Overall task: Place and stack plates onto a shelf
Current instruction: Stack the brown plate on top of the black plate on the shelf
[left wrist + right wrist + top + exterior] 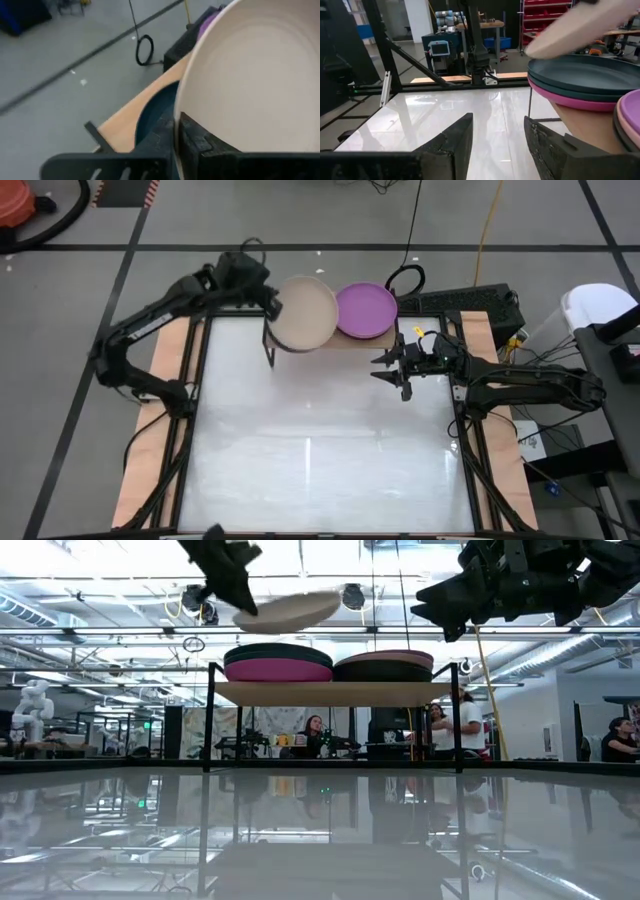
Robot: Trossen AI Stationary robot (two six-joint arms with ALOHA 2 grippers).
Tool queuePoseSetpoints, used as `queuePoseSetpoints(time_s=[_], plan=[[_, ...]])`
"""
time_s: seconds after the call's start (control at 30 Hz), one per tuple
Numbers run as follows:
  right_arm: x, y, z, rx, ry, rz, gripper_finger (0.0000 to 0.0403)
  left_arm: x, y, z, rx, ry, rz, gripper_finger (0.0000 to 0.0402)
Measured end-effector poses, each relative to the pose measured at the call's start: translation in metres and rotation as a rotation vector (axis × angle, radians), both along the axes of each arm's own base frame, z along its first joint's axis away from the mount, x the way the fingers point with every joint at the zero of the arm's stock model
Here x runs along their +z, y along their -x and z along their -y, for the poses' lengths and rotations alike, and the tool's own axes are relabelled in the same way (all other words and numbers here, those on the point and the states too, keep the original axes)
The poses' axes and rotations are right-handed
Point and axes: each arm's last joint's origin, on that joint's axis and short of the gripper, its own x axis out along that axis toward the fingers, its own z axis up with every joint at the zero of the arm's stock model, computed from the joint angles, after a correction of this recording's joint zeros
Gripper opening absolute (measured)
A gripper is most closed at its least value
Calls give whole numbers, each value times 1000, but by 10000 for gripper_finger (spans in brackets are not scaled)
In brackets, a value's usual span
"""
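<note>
My left gripper (272, 300) is shut on a beige plate (306, 313) and carries it in the air over the shelf's (330, 692) left stack. That stack has a dark teal plate (278, 653) on top of a magenta one (278, 671). The right stack is topped by a purple plate (366, 309), with a dark one (382, 671) under it. My right gripper (393, 367) hangs open above the table, just on the near side of the shelf's right end, touching nothing. My left gripper pinches the beige plate by its rim (176, 112), on the side toward the table's left, one finger (197, 142) over the inner face and one (160, 137) under. The fingers come slanting down from the left. The plate is lifted clear above the teal plate (155, 112) and slightly tilted.
The shelf stands at the table's far edge on thin black legs (211, 720). The glossy white table (320, 450) stretches toward the near side. Black frame rails (190, 430) run along both sides. People and shop equipment (320, 735) show in the room beyond.
</note>
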Motion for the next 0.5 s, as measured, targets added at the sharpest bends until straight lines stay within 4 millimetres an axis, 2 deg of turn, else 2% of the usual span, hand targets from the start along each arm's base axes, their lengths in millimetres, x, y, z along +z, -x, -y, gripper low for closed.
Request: queuePoseSetpoints(time_s=[0.13, 0.23, 0.5], plan=[[-1, 0, 0, 1, 4, -8, 157, -14, 6, -28, 49, 77, -14, 14], [-1, 0, 0, 1, 8, -13, 157, -19, 6, -39, 41, 101, -14, 41], [-1, 0, 0, 2, 46, -8, 157, -28, 8, -40, 15, 162, -66, 125]])
